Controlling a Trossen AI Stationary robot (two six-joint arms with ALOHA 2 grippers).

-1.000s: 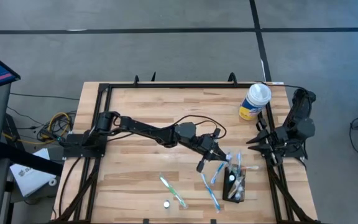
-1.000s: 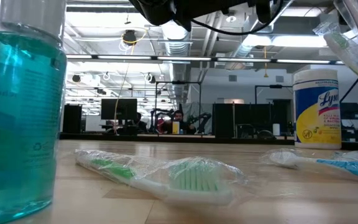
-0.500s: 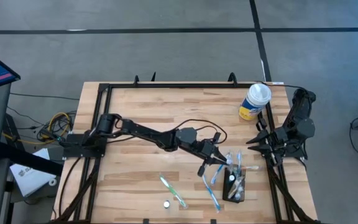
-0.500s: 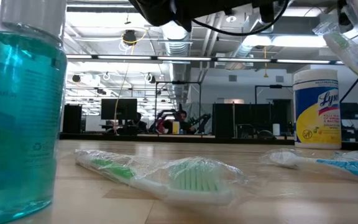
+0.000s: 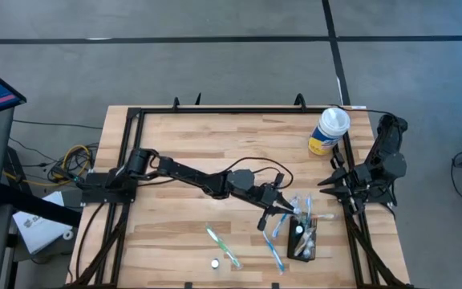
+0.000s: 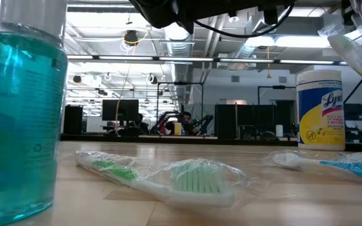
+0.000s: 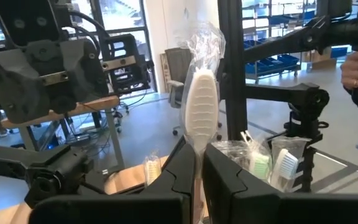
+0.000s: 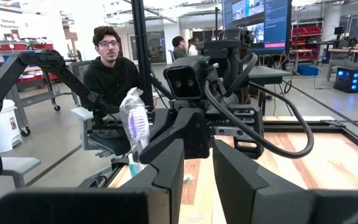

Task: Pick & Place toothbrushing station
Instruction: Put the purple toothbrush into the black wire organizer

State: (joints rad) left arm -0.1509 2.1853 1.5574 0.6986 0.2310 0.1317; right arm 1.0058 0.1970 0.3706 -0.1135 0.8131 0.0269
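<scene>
The black mesh caddy [image 5: 304, 241] stands on its base on the wooden table near the front right, with several wrapped toothbrushes [image 7: 261, 163] standing in it. My left gripper [image 5: 273, 211] hovers just left of the caddy, shut on a plastic-wrapped toothbrush [image 7: 202, 115]. That toothbrush also shows in the right wrist view [image 8: 135, 122]. My right gripper [image 5: 333, 183] waits at the table's right edge, slightly open and empty. My left gripper pinches the wrapped toothbrush's handle [image 7: 198, 163] between its two fingers, below the head. The head [image 7: 202, 106] stands up above the fingertips. The toothbrush is lifted clear of the table, beside the caddy.
A yellow-and-blue canister with a white lid [image 5: 328, 132] stands at the far right. A green toothbrush [image 5: 223, 246] and a blue one [image 5: 273, 247] lie on the table near the front. A teal bottle [image 6: 17, 119] stands by the front edge. People sit beyond the table.
My left gripper has gone a little toward the table's near right, closer to the caddy, still shut on the toothbrush, and the arm's elbow has followed.
</scene>
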